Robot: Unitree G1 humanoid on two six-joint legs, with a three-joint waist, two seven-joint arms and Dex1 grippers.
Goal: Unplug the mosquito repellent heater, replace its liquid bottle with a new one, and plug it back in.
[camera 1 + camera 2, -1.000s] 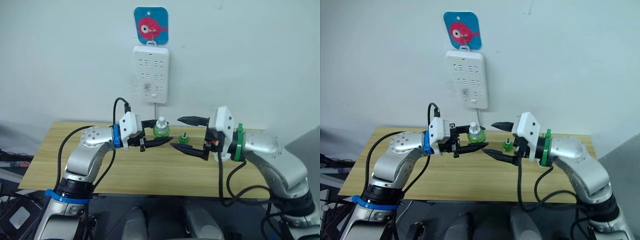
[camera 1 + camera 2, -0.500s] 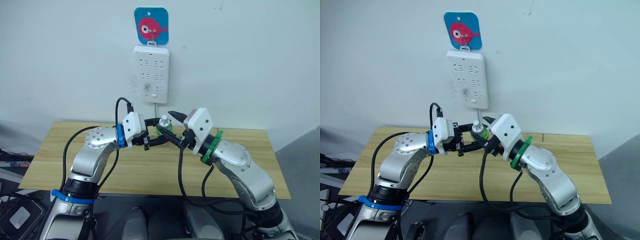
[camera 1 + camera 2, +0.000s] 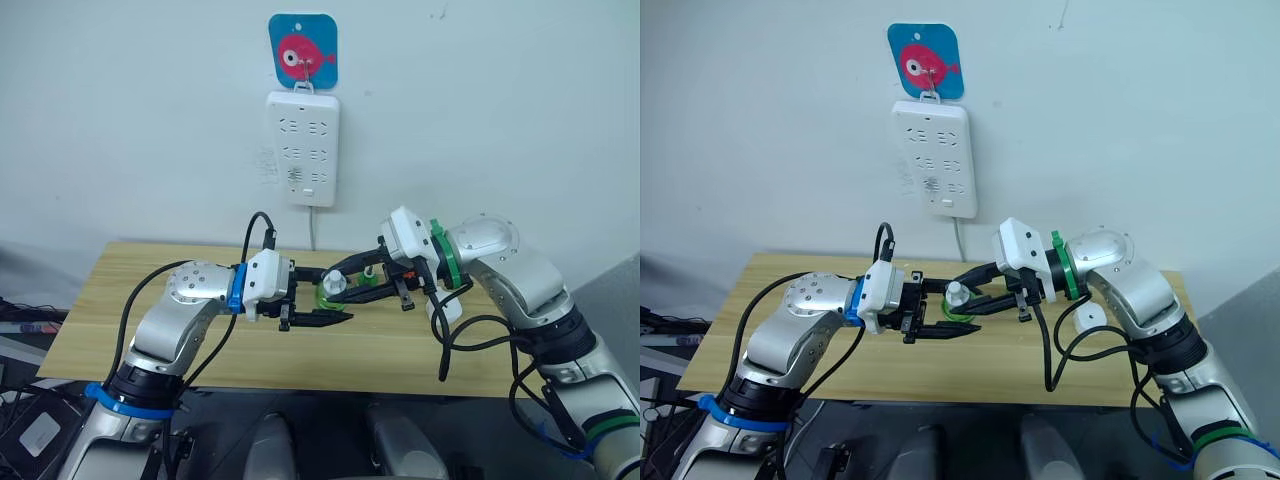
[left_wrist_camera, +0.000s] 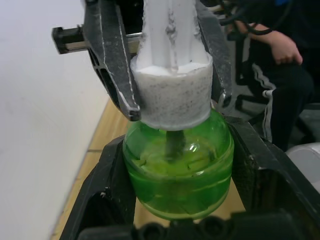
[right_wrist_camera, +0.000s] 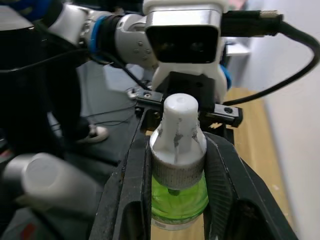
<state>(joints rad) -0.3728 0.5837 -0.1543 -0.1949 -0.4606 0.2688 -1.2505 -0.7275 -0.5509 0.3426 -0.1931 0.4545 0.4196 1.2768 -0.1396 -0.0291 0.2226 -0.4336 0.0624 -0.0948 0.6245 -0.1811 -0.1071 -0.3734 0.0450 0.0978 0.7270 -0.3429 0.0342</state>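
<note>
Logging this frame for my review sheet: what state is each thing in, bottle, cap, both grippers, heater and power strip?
Green liquid bottle: held above the table, gripped from both sides.
White cap: still on the bottle.
Left gripper: shut on the bottle's body.
Right gripper: shut on the cap's collar.
Mosquito repellent heater: unplugged, on the table.
Power strip: on the wall, sockets empty.

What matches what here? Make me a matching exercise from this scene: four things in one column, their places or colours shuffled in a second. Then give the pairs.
Things:
1. liquid bottle
2. power strip
3. mosquito repellent heater
4. fish sticker

Places or colours:
A. white, on the wall below the fish
B. blue with a pink fish
C. held between the left hand and the right hand
D. on the table near the right arm

Pairs: 1-C, 2-A, 3-D, 4-B
</note>
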